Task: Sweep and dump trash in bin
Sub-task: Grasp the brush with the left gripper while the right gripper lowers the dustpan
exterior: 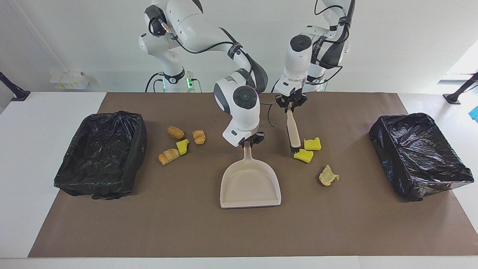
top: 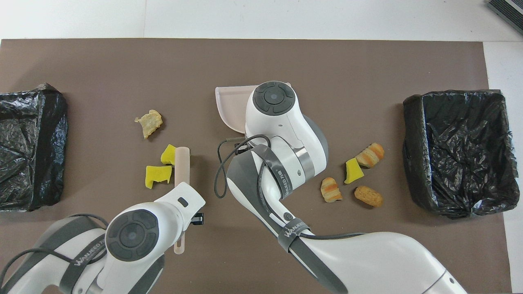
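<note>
Beige plastic dustpan lies flat at the middle of the brown mat on the bench, its handle toward the robots and gripped by the right gripper, whose fingers are closed on that handle. The left gripper has its fingers closed on the handle of a small beige brush with dark bristles, whose bristle end is held in the air close to two bright yellow sponge chunks just beside the dustpan, toward the left arm's end. A pale crinkled chip lies near them, farther from the robots. Four more scraps, orange-brown bread pieces and one yellow chunk, lie beside the dustpan toward the right arm's end. Two bins lined with black plastic stand at the mat's two ends, well apart from the dustpan. The step in hand is judged to be the sweep: the pan's open lip should stay pressed flat and turned toward the chunks, the brush drawn low and slowly so that the light sponge slides rather than hops.
</note>
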